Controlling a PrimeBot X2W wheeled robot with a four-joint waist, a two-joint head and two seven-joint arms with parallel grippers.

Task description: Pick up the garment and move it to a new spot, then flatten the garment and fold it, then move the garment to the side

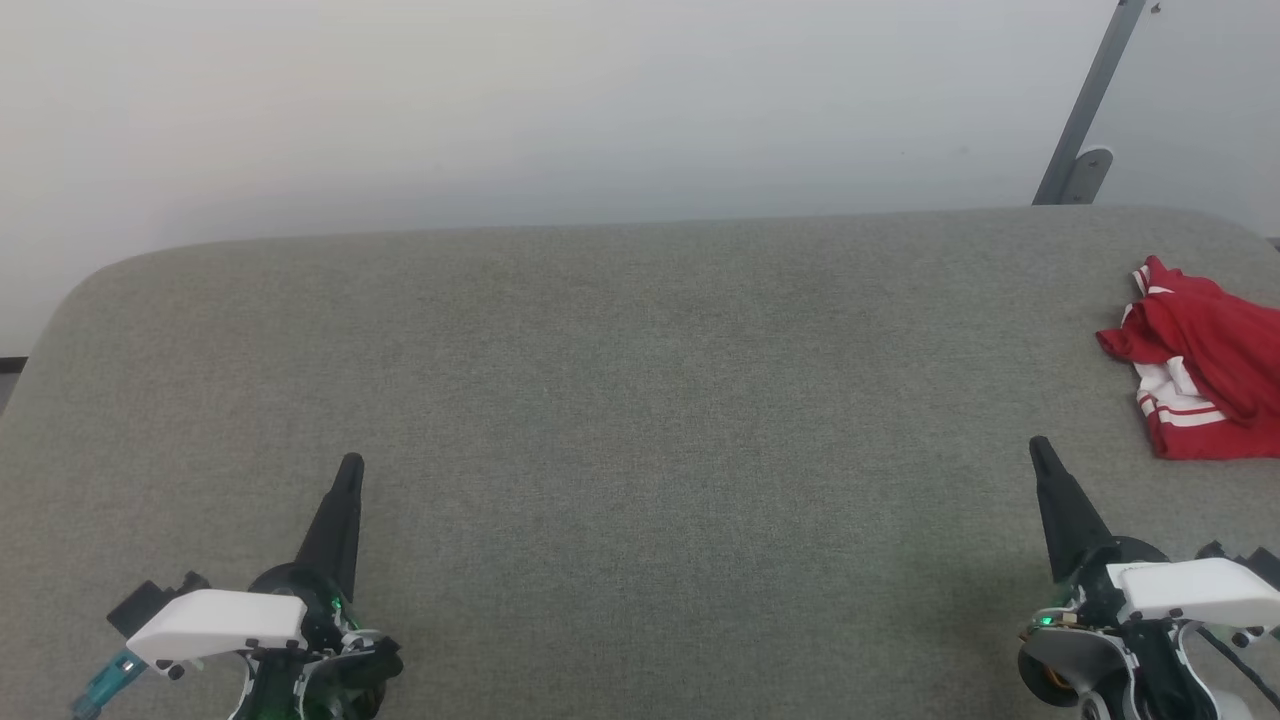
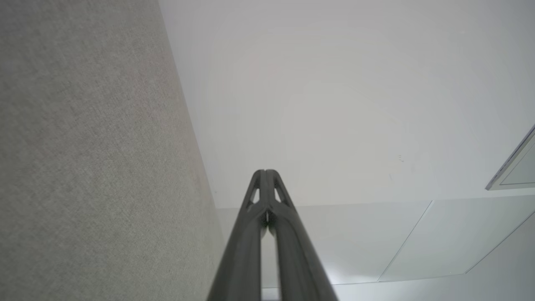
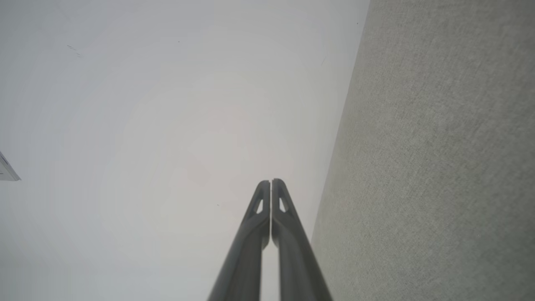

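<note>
The grey counter (image 1: 640,380) is lying open across its middle and left, giving broad room to sweep forward. The left end effector (image 1: 350,468) and right end effector (image 1: 1040,450) are sitting well apart at the near edge. The crumpled garment (image 1: 1205,365) is occupying the right edge, ahead of the right end effector. A slanted metal strut (image 1: 1090,110) is rising behind the back right corner, and the wall (image 1: 500,100) is closing off the far side.

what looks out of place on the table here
The red shirt lies bunched in a heap near the right edge of the table, partly cut off by the head view's border, not flat or folded. The left hand and right hand are shut, apart from it.
</note>
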